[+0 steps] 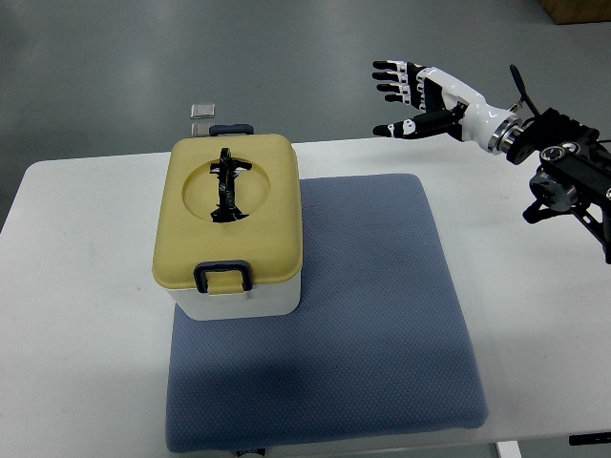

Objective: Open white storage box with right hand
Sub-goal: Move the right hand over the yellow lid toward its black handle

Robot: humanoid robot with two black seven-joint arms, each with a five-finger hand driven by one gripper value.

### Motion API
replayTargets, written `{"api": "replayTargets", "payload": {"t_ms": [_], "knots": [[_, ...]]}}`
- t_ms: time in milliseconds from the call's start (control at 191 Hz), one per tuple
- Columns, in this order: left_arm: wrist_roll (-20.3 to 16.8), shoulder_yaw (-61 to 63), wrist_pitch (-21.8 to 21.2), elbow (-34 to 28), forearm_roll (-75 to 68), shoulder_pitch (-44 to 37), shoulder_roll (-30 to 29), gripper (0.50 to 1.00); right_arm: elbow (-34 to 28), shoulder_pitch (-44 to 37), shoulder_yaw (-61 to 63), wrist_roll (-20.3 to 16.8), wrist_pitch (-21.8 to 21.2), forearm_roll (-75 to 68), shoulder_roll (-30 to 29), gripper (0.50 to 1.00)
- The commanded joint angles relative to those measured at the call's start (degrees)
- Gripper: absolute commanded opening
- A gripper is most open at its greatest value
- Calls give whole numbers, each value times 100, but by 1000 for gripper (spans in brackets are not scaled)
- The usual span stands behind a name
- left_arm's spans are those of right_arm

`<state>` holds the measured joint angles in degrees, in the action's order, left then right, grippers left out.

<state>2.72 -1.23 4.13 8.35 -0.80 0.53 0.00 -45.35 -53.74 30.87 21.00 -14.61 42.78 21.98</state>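
Up at the top right, the right hand (412, 93) is hanging in the air above the far edge of the white table (76, 248), its arm coming in from the right edge. Its fingers (391, 78) are spreading out loosely and the thumb is pointing left below them, gripping nothing. The white storage box (229, 227) is sitting well apart from the hand, on the left part of the blue-grey mat (382, 324) (its left side is overhanging the mat onto the table). Its yellow lid (272, 205) is lying flat on the white body, a dark handle (227, 186) is resting in the round recess on top, and the dark front latch (223, 277) is lying down against the lid's near edge.
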Motion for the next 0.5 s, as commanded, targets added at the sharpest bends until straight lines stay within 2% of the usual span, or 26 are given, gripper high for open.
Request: {"api": "replayTargets", "payload": {"t_ms": [0, 497], "knots": [[0, 0, 0, 0, 1, 0, 0, 1000, -44, -128, -11, 0, 2, 433, -36, 924], [0, 9, -8, -8, 1, 0, 0, 1000, -484, -743, -20, 36, -182, 1664, -159, 915]]}}
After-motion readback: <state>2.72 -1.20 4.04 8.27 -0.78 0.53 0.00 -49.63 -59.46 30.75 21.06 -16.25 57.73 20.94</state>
